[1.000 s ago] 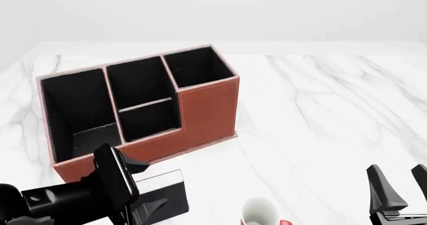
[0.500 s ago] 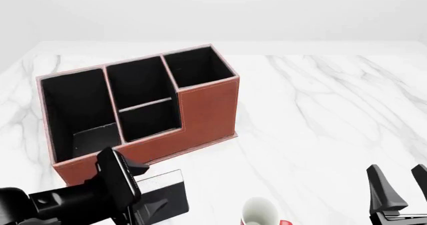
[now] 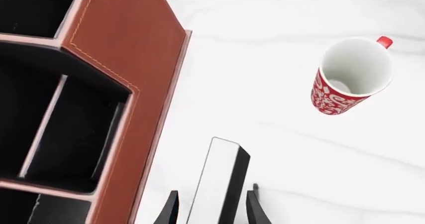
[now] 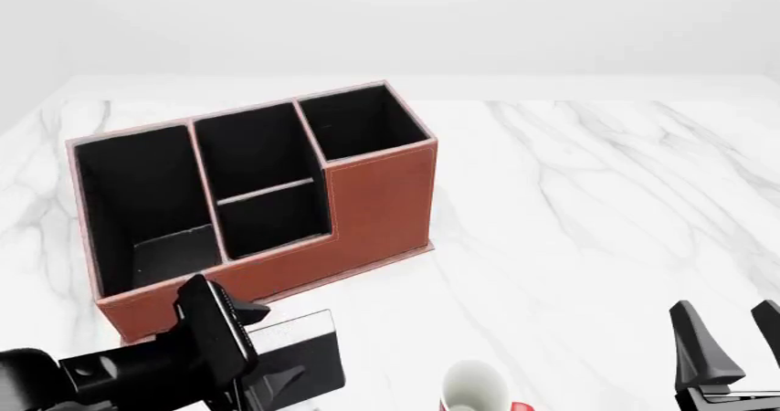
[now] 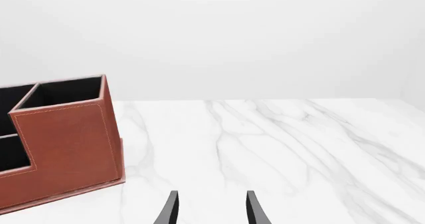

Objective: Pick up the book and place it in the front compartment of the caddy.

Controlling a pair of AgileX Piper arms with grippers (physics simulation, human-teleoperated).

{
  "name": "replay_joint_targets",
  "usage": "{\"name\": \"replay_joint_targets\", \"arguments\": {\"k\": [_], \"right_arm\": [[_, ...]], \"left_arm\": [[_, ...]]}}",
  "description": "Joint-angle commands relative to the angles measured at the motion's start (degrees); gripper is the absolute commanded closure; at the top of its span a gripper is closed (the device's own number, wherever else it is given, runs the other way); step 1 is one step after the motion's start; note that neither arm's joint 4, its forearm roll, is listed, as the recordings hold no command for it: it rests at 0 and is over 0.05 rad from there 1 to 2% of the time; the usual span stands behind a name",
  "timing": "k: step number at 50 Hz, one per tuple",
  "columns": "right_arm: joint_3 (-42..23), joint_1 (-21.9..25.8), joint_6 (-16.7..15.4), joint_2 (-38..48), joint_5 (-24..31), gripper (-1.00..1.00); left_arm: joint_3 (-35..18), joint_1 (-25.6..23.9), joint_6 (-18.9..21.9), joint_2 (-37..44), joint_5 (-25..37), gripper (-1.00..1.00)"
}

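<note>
Legible text: none. The mug point(image 3: 350, 77) carried only a white scroll pattern on red, no lettering. The caddy point(image 4: 365, 201) and book point(image 3: 219, 181) were plain, without labels, brands or numbers.

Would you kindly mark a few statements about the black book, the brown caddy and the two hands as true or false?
1. The left hand grips the thin black-covered book. True.
2. The book lies inside the reddish-brown leather-look caddy. False: it is outside, in front of the caddy.
3. The right hand holds the red-and-white patterned mug. False: it is open and holds nothing.
4. The mug stands upright on the white marble table. True.
5. The caddy's compartments hold pens. False: none are visible.
</note>
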Motion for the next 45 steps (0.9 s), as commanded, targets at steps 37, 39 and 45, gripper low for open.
{"name": "replay_joint_targets", "arguments": {"k": [37,39,45], "right_arm": [[0.0,-0.08,-0.06,-0.03,0.01,-1.0],[0.0,-0.07,-0.05,-0.02,0.03,-1.0],[0.0,-0.08,-0.04,-0.02,0.03,-1.0]], "left_arm": [[3.83,-1.02,-1.7,1.44,-4.79,1.0],[3.19,-1.27,-1.59,1.04,-3.96,1.0],[0.78,-1.54,-0.21,0.36,-0.99,1.0]]}}
